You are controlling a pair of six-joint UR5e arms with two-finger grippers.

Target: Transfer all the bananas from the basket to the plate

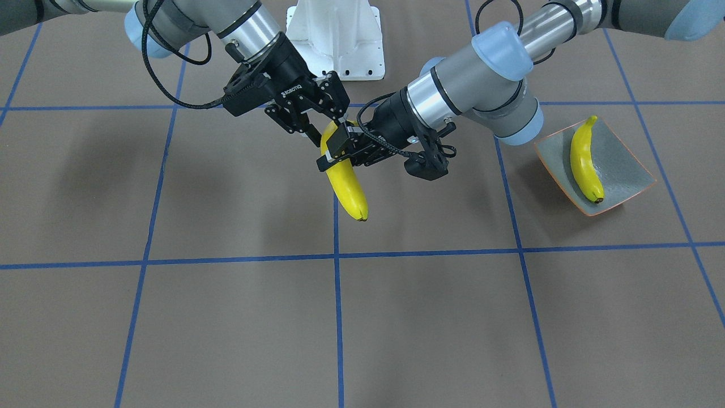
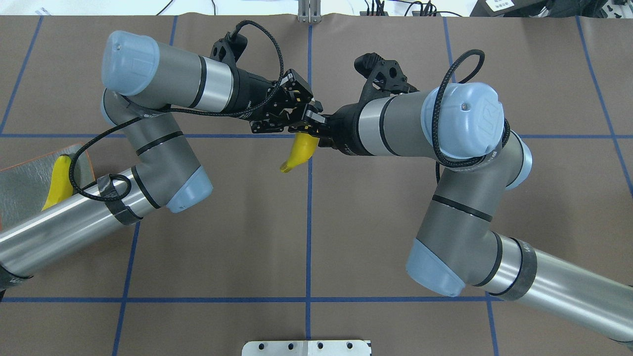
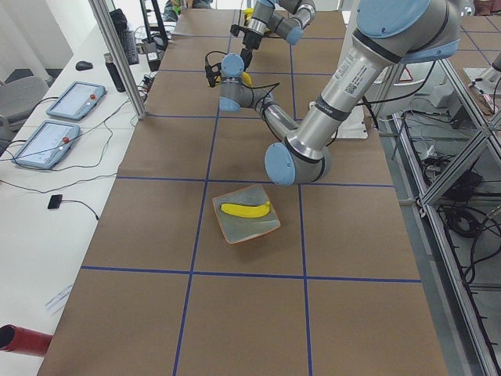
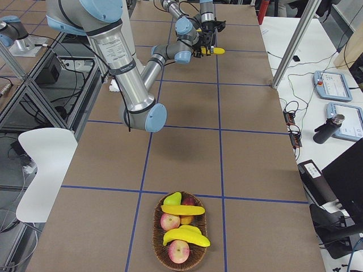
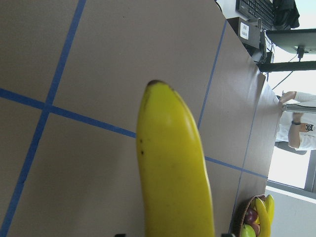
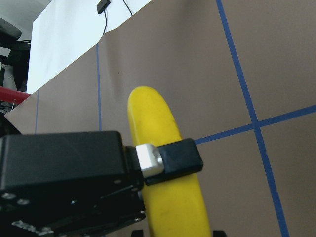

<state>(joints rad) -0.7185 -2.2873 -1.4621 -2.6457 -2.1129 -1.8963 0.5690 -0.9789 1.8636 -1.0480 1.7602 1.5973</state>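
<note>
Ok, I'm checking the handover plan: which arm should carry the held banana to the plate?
Left. The plate sits on that side, and the left gripper is clamped on the banana in mid-air, so it likely has the shorter carry.

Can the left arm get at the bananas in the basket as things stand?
Probably not. The basket sits at the table's far right end, beyond the right arm, and the left gripper, at mid-table, has its jaws around a banana.
</note>
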